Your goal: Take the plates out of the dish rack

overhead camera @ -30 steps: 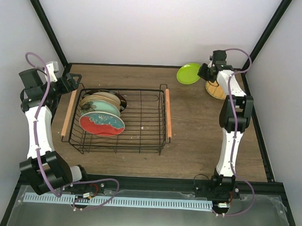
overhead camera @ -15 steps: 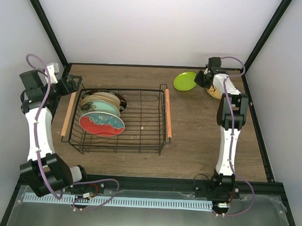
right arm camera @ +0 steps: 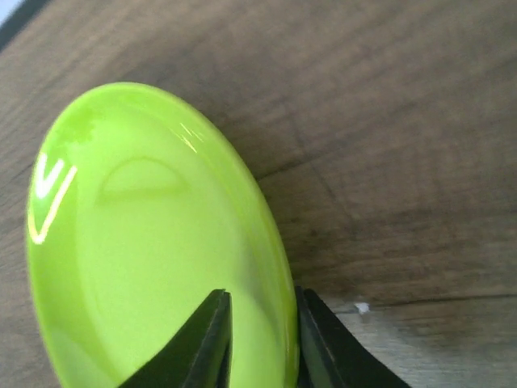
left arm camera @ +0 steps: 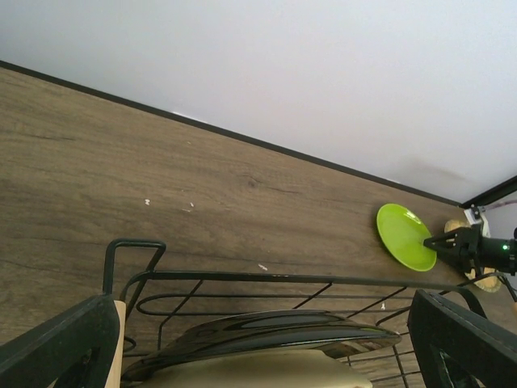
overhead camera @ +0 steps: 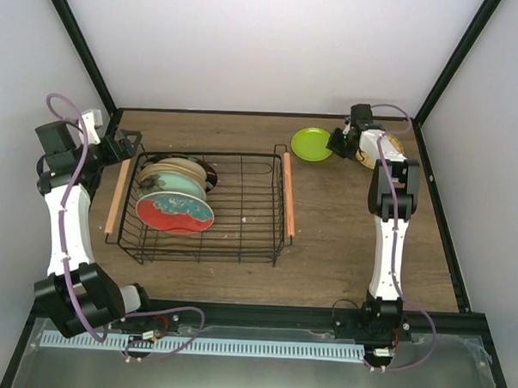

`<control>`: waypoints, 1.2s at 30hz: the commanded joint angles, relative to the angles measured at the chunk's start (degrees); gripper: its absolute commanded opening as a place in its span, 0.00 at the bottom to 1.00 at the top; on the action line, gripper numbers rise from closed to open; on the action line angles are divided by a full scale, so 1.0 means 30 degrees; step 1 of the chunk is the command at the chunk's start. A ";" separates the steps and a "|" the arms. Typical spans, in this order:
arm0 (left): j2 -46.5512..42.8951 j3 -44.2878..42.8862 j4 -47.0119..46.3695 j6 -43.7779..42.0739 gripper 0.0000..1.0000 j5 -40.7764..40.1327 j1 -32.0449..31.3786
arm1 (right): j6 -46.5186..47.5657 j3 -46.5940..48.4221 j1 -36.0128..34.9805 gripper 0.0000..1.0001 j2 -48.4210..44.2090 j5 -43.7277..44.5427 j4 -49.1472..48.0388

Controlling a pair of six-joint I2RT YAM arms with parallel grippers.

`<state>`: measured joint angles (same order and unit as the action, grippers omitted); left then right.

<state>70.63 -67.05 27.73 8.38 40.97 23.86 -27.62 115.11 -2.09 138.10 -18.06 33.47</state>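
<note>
setting-down step: the right claw (right arm camera: 260,295) straddles the rim of the small round lime-green plate (right arm camera: 153,259), low on the far-right wooden counter (right arm camera: 388,145) (pinching or slack, i cannot tell); next, spread wide, then reach for the black wire dish rack (overhead camera: 235,155).

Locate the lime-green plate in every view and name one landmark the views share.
Top external: plate at the far side, right of the rack.
Left wrist: plate near the right edge, mid-height, beyond the rack.
Right wrist: plate fills the left half, with its rim inside the right tool.
Shared landmark: the right tool at the plate's rim.
</note>
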 commanded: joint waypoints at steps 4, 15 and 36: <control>-0.0136 0.0361 -0.0396 0.0109 1.00 -0.0062 -0.0130 | 0.0647 0.0107 -0.0072 0.36 0.0650 0.0818 0.1679; -0.0066 0.0607 -0.0680 0.0111 1.00 0.0024 -0.0218 | 0.1480 0.1127 -0.0066 0.55 -0.2549 0.0525 0.1515; 0.1018 -0.0061 -0.1280 0.0134 1.00 0.0346 -0.0437 | 1.4548 -0.3642 -1.3295 0.58 -1.1598 -0.0788 -0.4088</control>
<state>72.62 -65.67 25.52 8.80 40.99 22.87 4.01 112.01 -34.87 104.51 -23.03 22.94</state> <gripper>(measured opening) 0.998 0.583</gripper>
